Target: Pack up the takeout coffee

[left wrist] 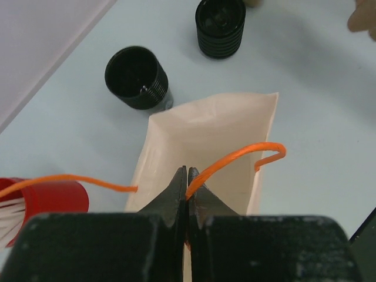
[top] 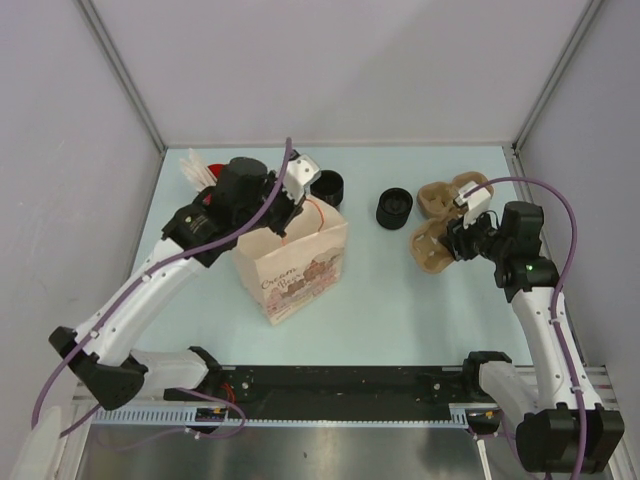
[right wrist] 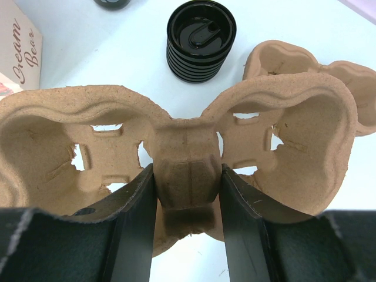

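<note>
Top external, left arm (top: 150, 290) over paper bag (top: 295, 270), left jaws pinching orange handle (left wrist: 235, 155), right jaws clamping pulp carrier (right wrist: 188, 138).

Seen from above, the left arm (top: 150, 290) covers most of the red cup (top: 205, 197) (only a sliver of red shows). At the right wrist, the paper bag (right wrist: 17, 41) is cut by the left edge, the black cup (right wrist: 111, 3) by the top, the far pulp carrier (right wrist: 276, 59) by the right.
</note>
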You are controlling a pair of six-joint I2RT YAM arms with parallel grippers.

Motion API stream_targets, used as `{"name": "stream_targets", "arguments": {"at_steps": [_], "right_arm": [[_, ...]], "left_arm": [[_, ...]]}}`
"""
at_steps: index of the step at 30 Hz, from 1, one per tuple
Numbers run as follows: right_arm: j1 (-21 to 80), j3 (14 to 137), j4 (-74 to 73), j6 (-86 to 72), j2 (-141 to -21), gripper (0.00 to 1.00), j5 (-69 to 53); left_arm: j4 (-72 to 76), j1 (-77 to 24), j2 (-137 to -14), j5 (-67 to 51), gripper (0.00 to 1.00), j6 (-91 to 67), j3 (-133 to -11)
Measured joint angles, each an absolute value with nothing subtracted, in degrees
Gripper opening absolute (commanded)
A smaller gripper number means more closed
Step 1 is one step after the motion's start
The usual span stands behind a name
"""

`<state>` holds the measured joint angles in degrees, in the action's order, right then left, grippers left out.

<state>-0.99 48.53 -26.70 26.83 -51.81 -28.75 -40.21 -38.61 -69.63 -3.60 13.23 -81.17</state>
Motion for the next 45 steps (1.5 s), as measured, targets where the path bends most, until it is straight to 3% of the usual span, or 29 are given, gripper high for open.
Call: {"name": "stream_targets", "arguments": {"at_steps": [14, 20, 23, 25, 26, 35, 39, 45], "right_arm": [[-2.63, 47.88, -26.68, 26.83, -52.29, 0.12, -28.29], [-2.85, 47.79, -26.68, 26.83, -52.53, 0.12, -28.29], [-2.92, 47.75, -26.68, 26.81, -52.66, 0.12, -28.29], [-3.09, 47.72, -26.68, 26.79, -52.66, 0.11, -28.32], [-3.2, 47.7, -26.63, 26.79, -52.64, 0.11, -28.29], [-1.48, 49.93, -26.96, 27.7, -50.46, 0.09, -27.2], [1.52, 58.41, -28.97, 29.26, -50.72, 0.06, -25.76], [5.8, 70.78, -23.99, 26.3, -52.8, 0.06, -26.76]], "left_arm": [[-42.46, -51.62, -81.6, -1.72, 0.0, 12.91, -92.36], [-44.18, -51.59, -81.54, -1.87, 0.45, 13.3, -97.01], [-44.36, -51.59, -80.9, -2.33, 0.77, 13.8, -98.61], [-44.51, -51.59, -80.6, -2.72, 0.88, 14.24, -100.01], [-44.6, -51.59, -80.42, -2.79, 0.98, 14.48, -100.73], [-44.69, -48.84, -73.14, -2.68, 0.99, 15.73, -103.77], [-42.04, -40.25, -66.85, -1.78, 0.99, 15.66, -101.34], [-36.97, -27.55, -56.82, -1.67, 0.99, 14.96, -88.49]]}}
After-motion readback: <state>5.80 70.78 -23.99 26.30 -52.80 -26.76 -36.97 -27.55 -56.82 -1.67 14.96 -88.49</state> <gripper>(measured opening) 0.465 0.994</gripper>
